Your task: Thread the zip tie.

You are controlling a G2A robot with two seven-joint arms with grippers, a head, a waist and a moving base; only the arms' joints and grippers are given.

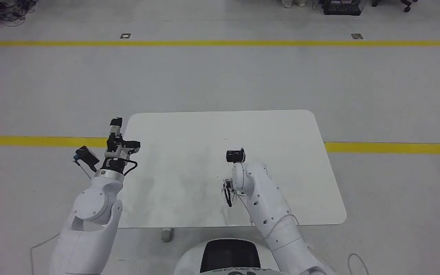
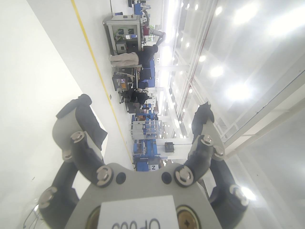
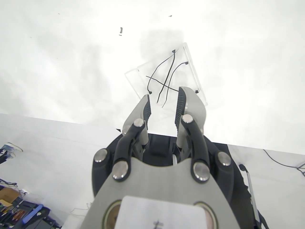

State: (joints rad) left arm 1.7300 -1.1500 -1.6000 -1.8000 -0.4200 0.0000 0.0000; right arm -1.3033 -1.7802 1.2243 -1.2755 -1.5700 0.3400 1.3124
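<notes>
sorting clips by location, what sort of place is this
Probably a big robotics lab or factory-style hall: a yellow floor line runs beyond the white table, workstations with equipment racks stand in the background, and rows of ceiling lights sit high overhead.

Top view: mounted above the arms, facing down on the white table [image 1: 289,137]. Left wrist view: rolled sideways, facing past the left gripper [image 2: 143,103] along a yellow floor line [image 2: 94,60]. Right wrist view: close above the table, facing down past the right gripper [image 3: 164,94]. Top and right wrist views share the tabletop.
</notes>
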